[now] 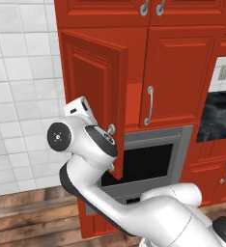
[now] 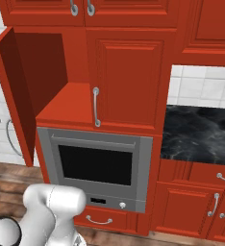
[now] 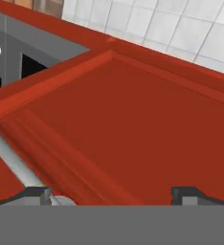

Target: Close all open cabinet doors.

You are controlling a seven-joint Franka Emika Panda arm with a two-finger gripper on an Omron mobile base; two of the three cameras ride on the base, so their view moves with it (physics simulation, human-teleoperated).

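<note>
Gripper point(image 3: 111, 194) jaws apart, nothing between them, parked right up against the outer face of the open door point(image 1: 93, 91). Hand view puts its fingertips point(image 3: 37, 194) low on the raised panel, with the door's handle point(image 3: 11, 162) running just beside the left tip.

Door is the left one of the pair above the oven point(image 2: 97, 166), hinged on its left edge, swung well out toward the robot. Right base view shows the bare cupboard floor behind it. Its neighbour, the right door point(image 2: 129, 79), looks shut, as do the top cabinets and the lower ones under the black counter point(image 2: 201, 132).

My read on risks from here:
- Left tip is so close to the handle that a push could catch the bar instead of the flat panel. That would twist the hand or skid it off the glossy face.
- Contact sits near the handle side, which is good leverage, but the push has to follow the door's arc. A straight shove would slide the tips across the panel toward the edge and lose contact.
- Elbow and forearm point(image 1: 93, 144) sit in front of the door's lower edge in the left base view. Swinging it shut moves the door away from the arm.
- Stopping early leaves it ajar. Can't tell from these views whether it self-latches.
- Only this stretch of cabinets is visible, so other open doors elsewhere can't be ruled out.
</note>
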